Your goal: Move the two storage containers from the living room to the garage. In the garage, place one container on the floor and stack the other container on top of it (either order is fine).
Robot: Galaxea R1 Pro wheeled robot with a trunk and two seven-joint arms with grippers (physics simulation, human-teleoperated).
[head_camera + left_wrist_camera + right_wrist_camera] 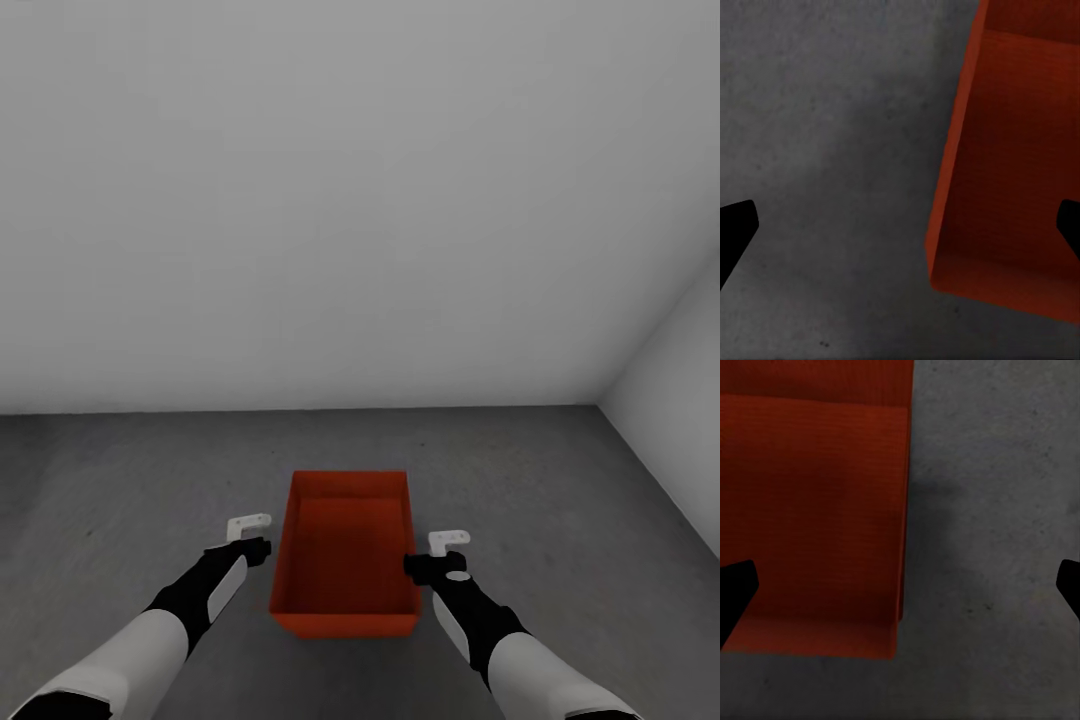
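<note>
One orange-red rectangular open-topped plastic bin (345, 555) stands on the dark grey mottled concrete floor (120, 470) near the plain white wall (300, 200) in the head view, with the left gripper (250, 535) just beside its left wall and the right gripper (440, 555) at its right wall. Looking down from the left wrist, both dark fingertips (735, 232) are spread wide, one over bare concrete and one over the bin, grasping nothing. From the right wrist the fingers (735, 589) are likewise released, straddling the bin's wall.

A bin (345, 560) sits on the floor (120, 480), before the wall (300, 200). A claw flanks each side: left claw (252, 535), right claw (437, 553), seemingly apart from it.
</note>
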